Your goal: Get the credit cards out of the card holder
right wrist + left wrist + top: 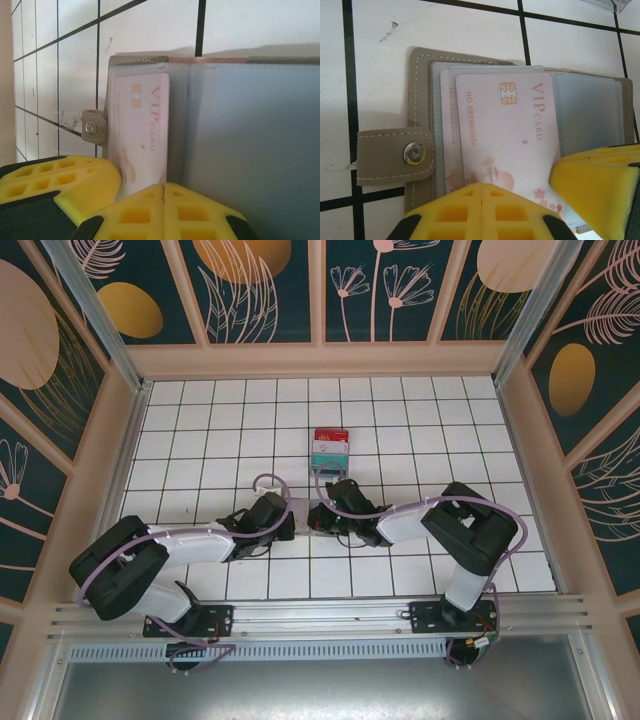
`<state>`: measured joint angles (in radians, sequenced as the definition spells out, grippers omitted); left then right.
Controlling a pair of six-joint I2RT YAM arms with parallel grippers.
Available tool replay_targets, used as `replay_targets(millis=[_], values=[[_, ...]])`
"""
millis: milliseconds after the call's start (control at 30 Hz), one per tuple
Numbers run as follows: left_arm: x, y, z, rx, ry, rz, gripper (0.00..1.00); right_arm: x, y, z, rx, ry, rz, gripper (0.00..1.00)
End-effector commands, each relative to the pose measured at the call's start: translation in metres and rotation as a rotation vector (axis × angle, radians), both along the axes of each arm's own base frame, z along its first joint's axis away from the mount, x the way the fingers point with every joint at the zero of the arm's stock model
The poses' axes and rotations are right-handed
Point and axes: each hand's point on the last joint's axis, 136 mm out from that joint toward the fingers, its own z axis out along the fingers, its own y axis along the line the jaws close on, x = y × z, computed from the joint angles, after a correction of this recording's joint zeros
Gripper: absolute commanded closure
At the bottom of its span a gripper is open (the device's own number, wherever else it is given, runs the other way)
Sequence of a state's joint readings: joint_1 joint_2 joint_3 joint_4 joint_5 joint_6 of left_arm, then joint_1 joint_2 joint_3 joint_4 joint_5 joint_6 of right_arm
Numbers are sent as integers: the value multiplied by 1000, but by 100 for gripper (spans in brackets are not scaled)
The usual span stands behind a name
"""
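The card holder [420, 100] lies open on the tiled floor, grey-brown with a snap tab and a pale blue-grey inner panel [250, 140]. A pink VIP credit card [510, 125] sticks partway out of its clear sleeve; a second card edge shows beneath it. My left gripper [483, 186] is closed, its tips pinching the holder's near edge, just below the card. My right gripper [164, 187] is shut where the credit card's [140, 125] lower right edge meets its seam. Both grippers meet at mid-table, left gripper [290, 520] and right gripper [318, 520], hiding most of the holder.
A red, white and teal stack [330, 447] sits one tile beyond the grippers. Wooden walls with floral panels enclose the white tiled floor [200, 430] on three sides. The arm bases stand on the metal rail [320, 615] at the near edge.
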<state>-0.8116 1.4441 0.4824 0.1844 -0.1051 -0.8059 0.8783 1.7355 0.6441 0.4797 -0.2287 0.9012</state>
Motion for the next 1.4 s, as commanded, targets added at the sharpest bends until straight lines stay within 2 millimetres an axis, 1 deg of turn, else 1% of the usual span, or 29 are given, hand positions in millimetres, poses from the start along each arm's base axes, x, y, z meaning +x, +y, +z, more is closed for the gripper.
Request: replay_targets(millis=[0,67,133,233,467,533,600,667,800,867,1100,1200,1367], values=[[-5,13,-15,57,39,28,100,0,-12,-2,-10,15,-28,100],[-5,12,-14,56,38,25,100,0,-11,-1,-5,15,-25,97],[-4,10,-13,48,38,20,100,-1,-9,1,9,13,-15,88],[-4,9,-12,45,36,17,100,-2,-5,2,22,16,-5,86],[-4,9,-11,44,34,15,100,-3,-5,1,33,23,-4,87],[-4,9,-12,43,37,16,100,-4,-3,0,35,25,8,92],[-4,8,-11,40,36,12,100,-4,0,0,39,26,18,93],[-4,8,-11,41,35,12,100,-4,1,-1,33,32,23,89],[-4,7,-10,38,33,10,100,-4,4,-3,28,38,33,89],[-4,6,-10,34,34,8,100,-4,5,-4,25,41,37,86],[-4,6,-10,31,36,4,100,-6,7,-5,24,45,49,85],[-4,5,-11,31,37,3,100,-5,9,-5,17,47,52,83],[-3,10,-8,43,25,18,100,-4,5,-8,-6,47,33,83]])
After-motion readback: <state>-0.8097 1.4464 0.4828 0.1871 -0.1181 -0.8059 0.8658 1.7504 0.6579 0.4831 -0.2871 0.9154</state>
